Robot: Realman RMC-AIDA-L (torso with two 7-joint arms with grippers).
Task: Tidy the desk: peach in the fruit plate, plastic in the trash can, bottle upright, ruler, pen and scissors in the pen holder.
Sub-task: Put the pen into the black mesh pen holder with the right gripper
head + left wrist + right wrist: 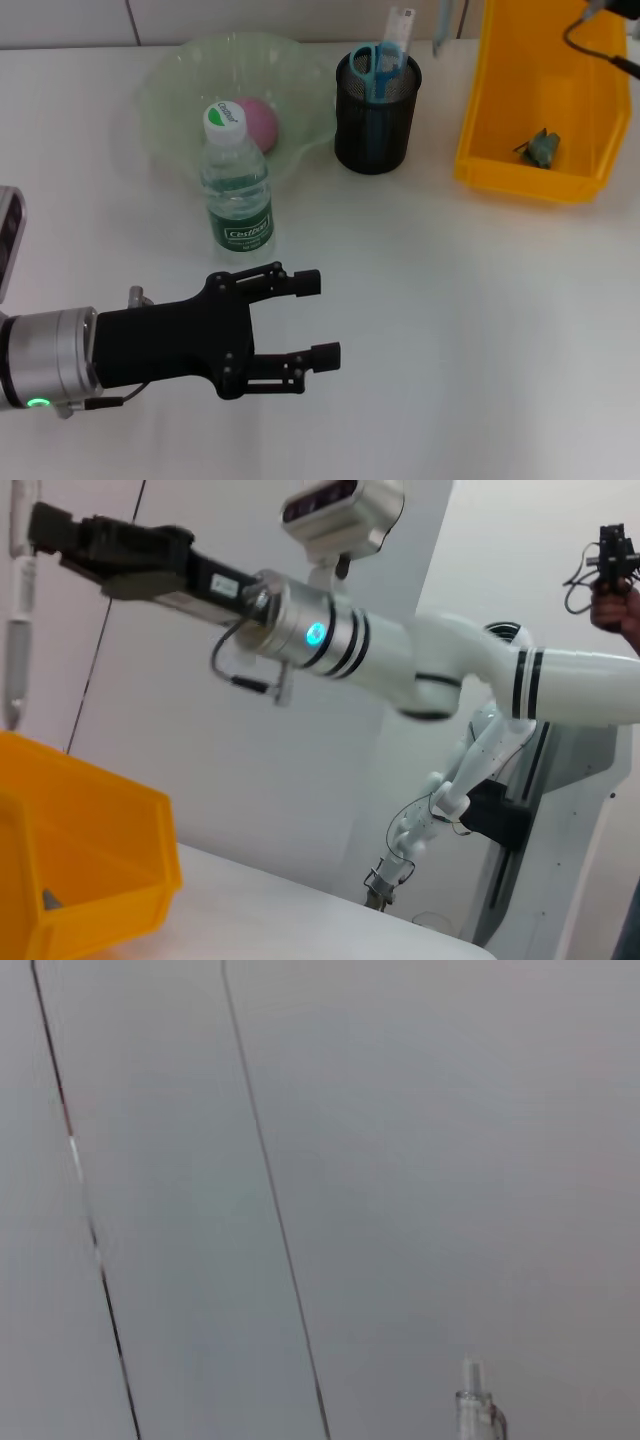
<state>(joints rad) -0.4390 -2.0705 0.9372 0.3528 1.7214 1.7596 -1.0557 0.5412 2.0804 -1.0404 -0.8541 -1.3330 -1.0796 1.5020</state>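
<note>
My left gripper (318, 320) hovers open and empty over the near left of the table, in front of the upright bottle (237, 180). The pink peach (260, 122) lies in the green fruit plate (180, 75). The black mesh pen holder (375, 105) contains the blue scissors (375, 62) and the ruler (400, 25). Crumpled plastic (540, 148) sits in the yellow trash can (520, 175). In the left wrist view my right gripper (35, 530) is raised high, shut on the pen (14, 650), which hangs vertically. The pen's lower end (440, 28) shows behind the holder in the head view.
The yellow trash can (90, 860) stands at the table's far right. A wall runs along the back of the table. My right arm (400, 660) reaches across above the can. A dark cable (595, 45) hangs over its far corner.
</note>
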